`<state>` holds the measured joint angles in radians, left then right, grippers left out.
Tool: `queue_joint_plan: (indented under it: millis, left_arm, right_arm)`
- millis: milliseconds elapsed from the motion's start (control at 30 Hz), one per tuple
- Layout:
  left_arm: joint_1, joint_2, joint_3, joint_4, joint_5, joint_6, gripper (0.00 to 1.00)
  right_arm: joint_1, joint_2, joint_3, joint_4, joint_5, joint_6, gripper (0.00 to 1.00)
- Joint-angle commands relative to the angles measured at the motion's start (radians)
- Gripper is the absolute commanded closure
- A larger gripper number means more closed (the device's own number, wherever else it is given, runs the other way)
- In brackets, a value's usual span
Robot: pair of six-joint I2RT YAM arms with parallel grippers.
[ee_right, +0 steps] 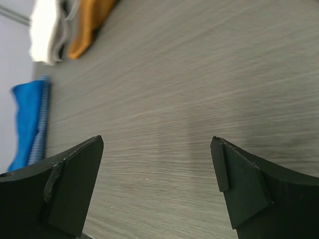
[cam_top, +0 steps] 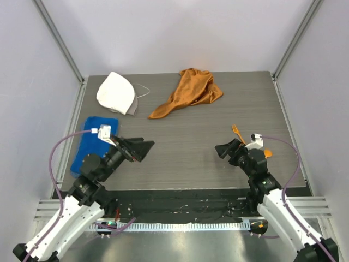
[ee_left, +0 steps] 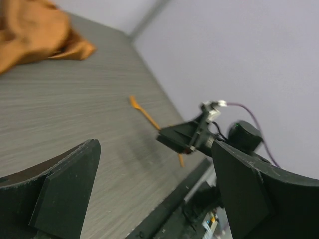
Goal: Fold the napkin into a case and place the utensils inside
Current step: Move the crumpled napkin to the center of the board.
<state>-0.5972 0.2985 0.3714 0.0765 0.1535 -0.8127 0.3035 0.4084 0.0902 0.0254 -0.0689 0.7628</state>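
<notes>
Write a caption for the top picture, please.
Before any folding: both jaws open, the orange napkin lies crumpled at the far side of the table, the fork off to the right.

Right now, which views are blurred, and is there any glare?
Top external: sharp, evenly lit, no glare. Left wrist: napkin and fork both blurred. Right wrist: table grain smeared, blue towel and white cap out of focus, fingers fairly sharp.

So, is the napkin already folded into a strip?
No, the napkin lies in a loose, crumpled heap, with no fold made.
</notes>
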Motion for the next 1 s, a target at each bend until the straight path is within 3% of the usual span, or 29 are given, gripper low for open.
queue_joint_plan:
  millis: [0, 67, 167, 300, 467, 500, 633, 833, 967]
  left_arm:
    - [-0.001, 0.154, 0.191, -0.351, -0.345, -0.066, 0.0]
    - [0.0, 0.224, 0.218, -0.406, -0.412, -0.138, 0.0]
    - [-0.001, 0.287, 0.179, -0.199, -0.376, -0.053, 0.0]
    - [0.007, 0.445, 0.188, -0.121, -0.552, -0.08, 0.0]
    - [0.054, 0.822, 0.471, -0.185, -0.568, -0.049, 0.0]
    - [0.086, 0.96, 0.519, -0.214, -0.546, -0.049, 0.0]
    - [0.178, 1.244, 0.71, -0.201, -0.45, -0.029, 0.0]
    - [0.243, 1.574, 1.013, -0.268, -0.384, 0.019, 0.0]
    - [0.244, 1.772, 1.167, -0.189, -0.222, 0.107, 0.0]
  right_arm:
    - [-0.004, 0.159, 0.196, -0.061, 0.17, -0.048, 0.0]
    - [-0.004, 0.245, 0.236, -0.064, 0.167, -0.059, 0.0]
    - [-0.003, 0.325, 0.321, -0.074, 0.095, -0.146, 0.0]
    - [-0.006, 0.363, 0.391, -0.101, 0.083, -0.16, 0.0]
    - [-0.004, 0.392, 0.456, -0.169, 0.089, -0.206, 0.0]
    - [-0.004, 0.403, 0.48, -0.188, 0.102, -0.212, 0.0]
    - [-0.006, 0.408, 0.529, -0.278, 0.184, -0.235, 0.0]
    - [-0.006, 0.363, 0.554, -0.318, 0.211, -0.25, 0.0]
    - [-0.007, 0.354, 0.56, -0.328, 0.219, -0.269, 0.0]
